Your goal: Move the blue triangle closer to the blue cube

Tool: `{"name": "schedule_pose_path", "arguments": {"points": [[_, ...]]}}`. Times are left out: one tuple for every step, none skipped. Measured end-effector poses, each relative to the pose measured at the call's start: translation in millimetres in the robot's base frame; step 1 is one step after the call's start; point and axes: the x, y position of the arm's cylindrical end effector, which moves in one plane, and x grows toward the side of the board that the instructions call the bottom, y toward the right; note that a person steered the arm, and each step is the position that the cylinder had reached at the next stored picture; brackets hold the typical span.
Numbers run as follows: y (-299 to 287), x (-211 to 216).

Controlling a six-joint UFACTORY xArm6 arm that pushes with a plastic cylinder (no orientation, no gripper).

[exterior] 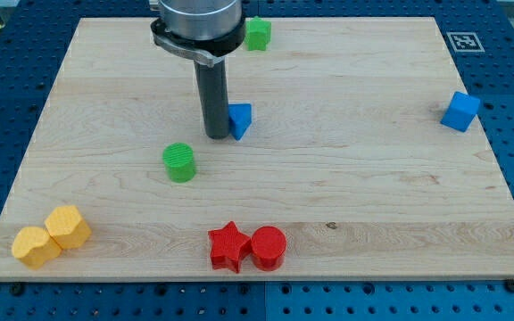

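The blue triangle lies a little above the board's middle, left of centre. My tip stands right against its left side, touching or nearly touching it. The blue cube sits far off at the view's right edge of the board, at about the same height as the triangle. The rod rises from the tip to the arm's grey flange at the view's top.
A green cylinder lies below left of my tip. A green block sits at the top edge. A red star and red cylinder sit at the bottom. Two yellow blocks sit bottom left. The wooden board lies on a blue perforated table.
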Motion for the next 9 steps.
{"name": "schedule_pose_path", "arguments": {"points": [[25, -6], [39, -21], [40, -35], [65, -57], [100, -58], [142, -56], [174, -46], [189, -56], [201, -60]]}}
